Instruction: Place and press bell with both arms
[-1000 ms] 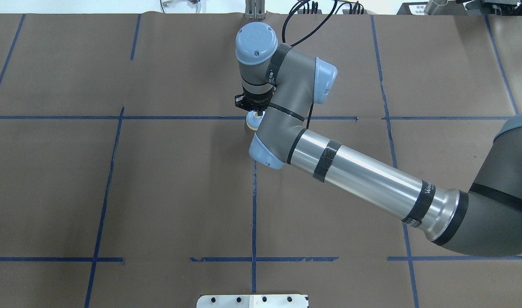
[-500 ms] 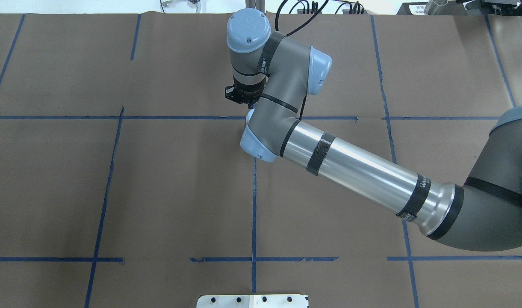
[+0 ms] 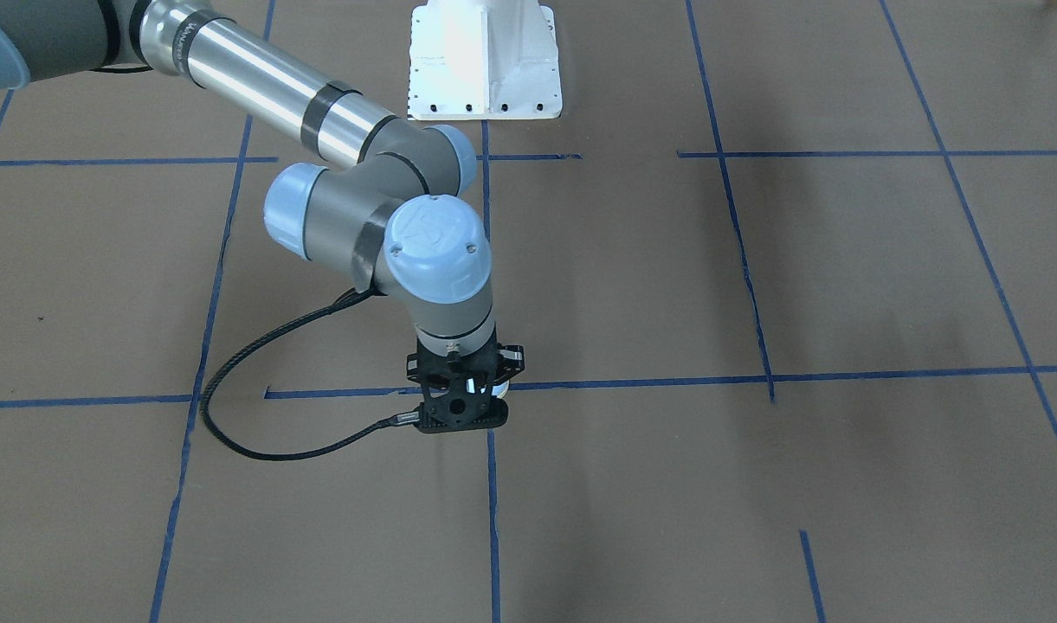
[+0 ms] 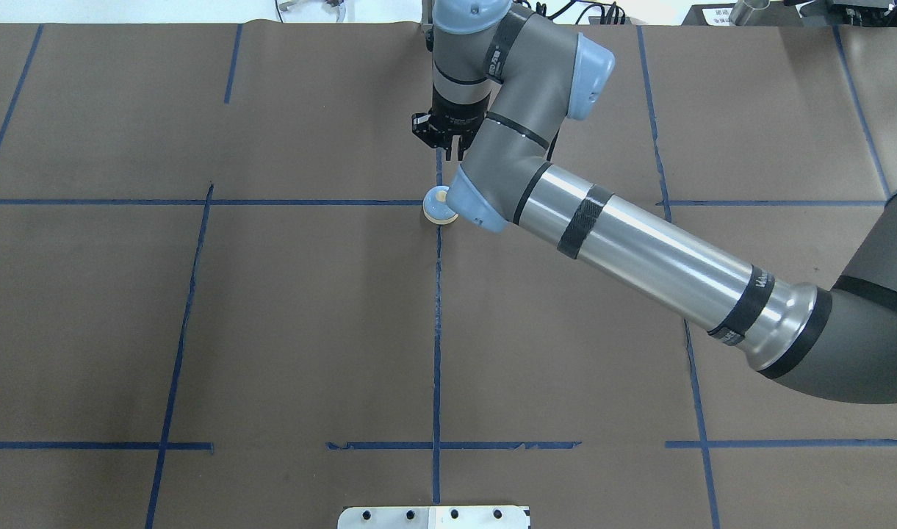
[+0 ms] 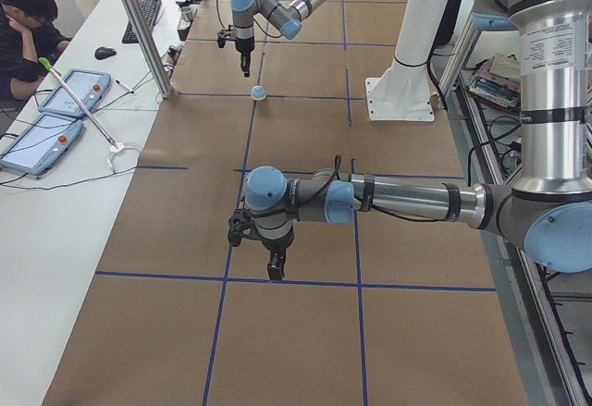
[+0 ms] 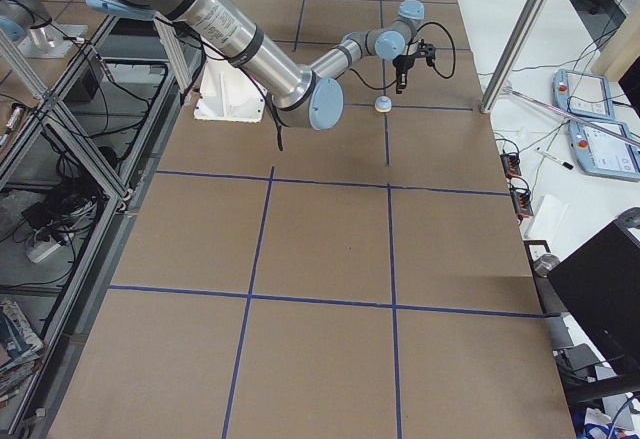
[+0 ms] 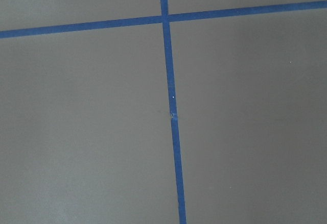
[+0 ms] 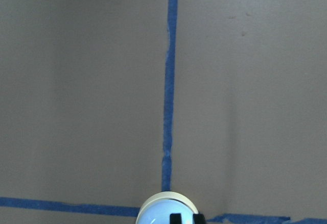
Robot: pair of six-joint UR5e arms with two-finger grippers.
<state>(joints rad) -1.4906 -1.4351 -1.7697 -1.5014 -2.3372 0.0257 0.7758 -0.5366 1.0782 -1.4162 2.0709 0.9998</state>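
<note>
Bell on table near right gripper

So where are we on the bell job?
Done: bell sits free on the tape crossing, right hand raised just beyond it. In hand: nothing touches the bell. To do: left hand hangs over the table far from it, so its press remains; whether the right pressed can't be told.

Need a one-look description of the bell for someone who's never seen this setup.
On the brown table with its blue tape grid, find the central tape crossing, right beside the right arm. The bell stands there: a small light-blue dome with a cream base rim and a cream button on top, far smaller than the arm's all-blue joint caps.
</note>
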